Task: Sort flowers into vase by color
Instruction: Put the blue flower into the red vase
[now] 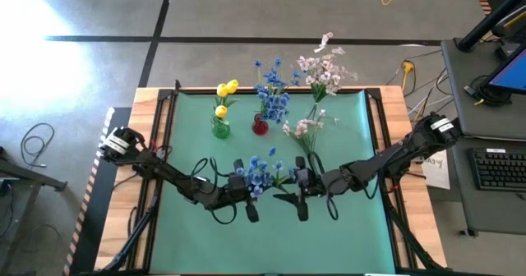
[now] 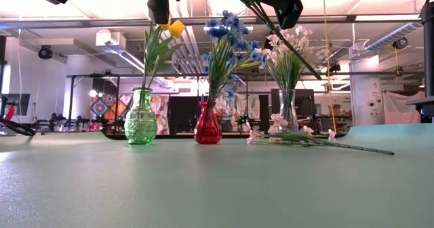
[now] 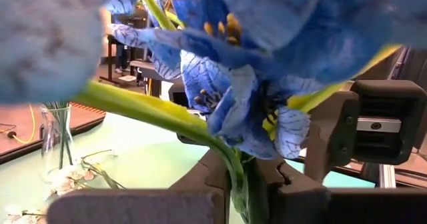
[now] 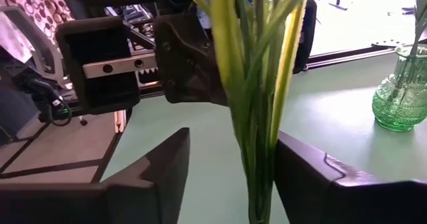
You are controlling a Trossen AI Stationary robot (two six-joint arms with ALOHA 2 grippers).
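A blue-blossomed flower is up in the air between my two grippers, over the middle of the green mat. My left gripper is shut on its green stem just below the blossoms. My right gripper is open, its fingers on either side of the stem bundle farther down; whether they touch it I cannot tell. At the far side, yellow buds stand in a green vase, blue blossoms in a red vase, and pink sprays in a clear vase. One pink spray lies flat on the mat. My left gripper pinches the blue flower's stem between its two fingers, close under the blossoms. The flower is lifted clear of the table, and its stem runs on toward the right gripper.
The three vases stand in a row near the mat's far edge, with the loose pink spray in front of the clear one. The near half of the mat is open. Black rails run along both sides of the table.
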